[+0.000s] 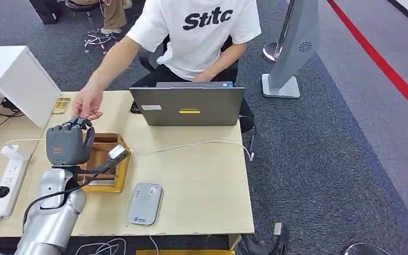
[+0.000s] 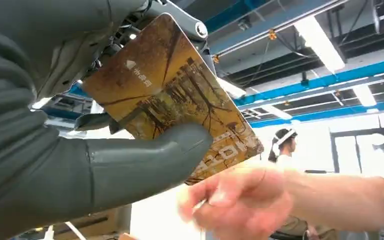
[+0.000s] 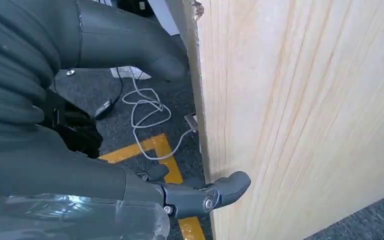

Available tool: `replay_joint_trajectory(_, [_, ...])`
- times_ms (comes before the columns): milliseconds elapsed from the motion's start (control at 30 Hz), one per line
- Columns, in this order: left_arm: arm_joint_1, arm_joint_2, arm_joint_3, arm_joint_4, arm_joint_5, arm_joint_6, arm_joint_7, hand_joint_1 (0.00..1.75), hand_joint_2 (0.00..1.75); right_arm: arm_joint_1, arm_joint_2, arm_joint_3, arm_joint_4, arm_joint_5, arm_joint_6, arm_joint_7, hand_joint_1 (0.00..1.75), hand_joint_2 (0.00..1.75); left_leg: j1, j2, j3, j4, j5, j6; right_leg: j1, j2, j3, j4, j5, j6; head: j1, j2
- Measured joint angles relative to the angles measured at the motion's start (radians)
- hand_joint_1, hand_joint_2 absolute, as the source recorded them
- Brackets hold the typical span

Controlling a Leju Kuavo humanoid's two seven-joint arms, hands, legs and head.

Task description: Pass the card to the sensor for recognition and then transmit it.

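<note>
Fingers (image 2: 145, 160) of our grey left hand (image 1: 68, 142) are closed on the thin, glossy, round-cornered plastic card printed in amber and brown (image 2: 172, 97), thumb flat across its face and the darker fingers behind it. We hold it raised at the left of the pale wooden surface (image 1: 202, 175), above the shallow wooden tray (image 1: 109, 164). A person's bare hand (image 1: 87, 106) reaches in and seems to touch or nearly touch the card's free edge, though blur hides the contact. We judge this the handover, so we should keep our wrist steady and the card's free edge towards them, loosening only once their pinch is firm; the slick card could slide out if we let go early. Further right on the surface lies the flat grey rounded plastic card reader (image 1: 144, 204), with a white cable (image 1: 191, 144) and a grey laptop (image 1: 187, 105) beyond. Our right hand (image 3: 80, 150) hangs by the surface's raw edge, fingers loosely curled and holding nothing.
</note>
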State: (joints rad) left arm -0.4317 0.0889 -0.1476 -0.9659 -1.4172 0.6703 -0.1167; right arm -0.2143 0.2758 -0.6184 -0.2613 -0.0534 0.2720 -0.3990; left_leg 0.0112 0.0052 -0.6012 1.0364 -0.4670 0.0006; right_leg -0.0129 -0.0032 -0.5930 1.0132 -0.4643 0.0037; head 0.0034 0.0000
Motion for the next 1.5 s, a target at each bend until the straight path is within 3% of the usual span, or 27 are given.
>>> replay_joint_trajectory(67, [0.000, 0.000, 0.000, 0.002, 0.000, 0.000, 0.000, 1.75, 1.75, 0.000, 0.000, 0.000, 0.000, 0.000, 0.000, 0.000, 0.00, 1.75, 0.000, 0.000, 0.000, 0.000, 0.000, 0.000, 0.000, 0.000, 0.000, 0.000, 0.000, 0.000, 0.000, 0.000])
replay_joint_trajectory(100, [0.000, 0.000, 0.000, 0.002, 0.000, 0.000, 0.000, 1.57, 1.75, 0.000, 0.000, 0.000, 0.000, 0.000, 0.000, 0.000, 0.00, 1.75, 0.000, 0.000, 0.000, 0.000, 0.000, 0.000, 0.000, 0.000, 0.000, 0.000, 0.000, 0.000, 0.000, 0.000])
replay_joint_trajectory(133, [0.000, 0.000, 0.001, 0.003, 0.000, 0.000, 0.000, 0.02, 1.75, 0.000, 0.000, 0.001, 0.000, 0.000, 0.000, 0.000, 0.00, 1.75, 0.000, 0.000, 0.000, 0.000, 0.000, 0.000, 0.000, 0.000, 0.000, 0.000, 0.000, 0.000, 0.000, 0.000])
replay_joint_trajectory(333, [0.006, -0.001, 0.003, 0.003, 0.000, 0.016, -0.004, 0.00, 1.75, 0.000, 0.000, 0.006, 0.000, -0.004, 0.000, -0.001, 0.00, 1.75, 0.000, 0.000, 0.000, 0.000, 0.000, 0.000, 0.000, 0.000, 0.000, 0.000, 0.000, 0.000, 0.000, 0.000])
replay_joint_trajectory(467, [0.060, -0.009, 0.024, -0.058, 0.016, 0.021, -0.055, 0.00, 1.75, 0.001, 0.000, 0.007, 0.000, -0.015, -0.003, -0.005, 0.00, 1.75, 0.000, 0.001, 0.000, 0.000, 0.000, 0.000, 0.000, 0.001, -0.001, 0.000, 0.000, 0.000, 0.000, 0.000])
replay_joint_trajectory(600, [0.192, -0.075, 0.110, -0.246, 0.226, 0.025, -0.280, 0.00, 1.75, 0.008, 0.000, 0.007, 0.000, -0.033, 0.000, -0.024, 0.00, 1.75, 0.000, 0.001, -0.001, 0.000, -0.002, 0.001, 0.000, 0.002, -0.001, 0.000, -0.001, 0.001, 0.001, 0.000])
replay_joint_trajectory(667, [0.290, -0.123, 0.160, -0.374, 0.430, 0.027, -0.410, 0.00, 1.75, 0.012, 0.000, 0.007, 0.000, -0.050, 0.003, -0.039, 0.00, 1.75, 0.000, 0.003, -0.001, 0.000, -0.004, 0.001, 0.000, 0.003, -0.001, -0.001, -0.001, 0.001, 0.001, 0.000])
replay_joint_trajectory(733, [0.413, -0.174, 0.190, -0.526, 0.655, 0.031, -0.488, 0.00, 1.75, 0.020, 0.000, 0.007, 0.000, -0.063, 0.011, -0.056, 0.00, 1.75, 0.000, 0.007, 0.000, 0.000, -0.007, 0.001, 0.000, 0.008, -0.002, -0.001, -0.002, 0.001, 0.000, 0.000])
replay_joint_trajectory(767, [0.459, -0.189, 0.200, -0.586, 0.718, 0.032, -0.499, 0.00, 1.75, 0.024, -0.002, 0.006, -0.001, -0.068, 0.012, -0.062, 0.00, 1.75, 0.000, 0.007, 0.000, 0.000, -0.007, 0.001, 0.000, 0.007, -0.002, -0.002, -0.003, 0.002, 0.000, 0.000])
replay_joint_trajectory(867, [0.552, -0.221, 0.238, -0.713, 0.751, 0.032, -0.526, 0.00, 1.75, 0.031, -0.005, 0.006, -0.002, -0.073, 0.012, -0.069, 0.00, 1.75, 0.000, 0.003, -0.001, 0.000, -0.007, 0.001, 0.000, 0.003, -0.001, -0.002, -0.005, 0.003, 0.000, 0.000])
replay_joint_trajectory(1033, [0.605, -0.261, 0.320, -0.811, 0.826, 0.032, -0.566, 0.00, 1.75, 0.032, -0.006, 0.005, -0.002, -0.080, 0.013, -0.070, 0.00, 1.75, 0.000, 0.002, 0.000, 0.000, -0.006, 0.001, 0.000, 0.002, 0.000, -0.001, -0.005, 0.002, 0.000, 0.000])
replay_joint_trajectory(1133, [0.637, -0.288, 0.372, -0.873, 0.955, 0.029, -0.579, 0.00, 1.75, 0.034, -0.006, 0.005, -0.003, -0.084, 0.014, -0.072, 0.00, 1.75, 0.000, 0.002, 0.000, 0.000, -0.006, 0.001, 0.000, 0.002, 0.000, -0.001, -0.005, 0.002, 0.000, 0.000])
replay_joint_trajectory(1200, [0.666, -0.307, 0.403, -0.924, 1.099, -0.013, -0.579, 0.00, 1.75, 0.035, -0.006, 0.002, -0.003, -0.091, 0.017, -0.075, 0.00, 1.75, 0.000, 0.002, 0.000, 0.000, -0.006, 0.001, 0.000, 0.002, 0.001, -0.001, -0.005, 0.002, 0.000, 0.000])
replay_joint_trajectory(1367, [0.758, -0.381, 0.557, -0.991, 1.581, -0.241, -0.578, 0.00, 1.75, 0.044, -0.007, -0.016, -0.006, -0.112, 0.038, -0.098, 0.00, 1.75, 0.000, 0.002, 0.000, 0.000, -0.008, 0.002, 0.000, 0.002, 0.000, -0.002, -0.006, 0.002, 0.000, 0.000])
replay_joint_trajectory(1500, [0.767, -0.404, 0.690, -0.935, 1.642, -0.337, -0.579, 0.00, 1.75, 0.056, -0.013, -0.034, -0.008, -0.119, 0.050, -0.107, 0.00, 1.75, 0.000, 0.001, 0.000, -0.001, -0.008, 0.002, 0.000, 0.000, 0.001, -0.002, -0.007, 0.003, 0.000, 0.000])
